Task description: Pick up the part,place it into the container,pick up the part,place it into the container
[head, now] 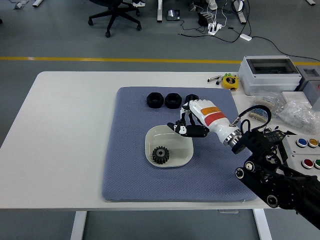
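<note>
A white table (70, 125) stands on a grey floor with a yellow line, and a blue-grey mat (130, 175) lies on it. A pale bowl (187, 150) sits in the middle of the mat with a black gear (161, 155) inside. Three black ring parts lie in a row at the far side: the left ring (154, 100), the middle ring (172, 100), and a third ring (191, 97) partly hidden. The right hand (194, 122) hangs over the bowl's far right edge, its fingers curled. I cannot tell if it holds anything. Boxes and bags sit on the right.
</note>
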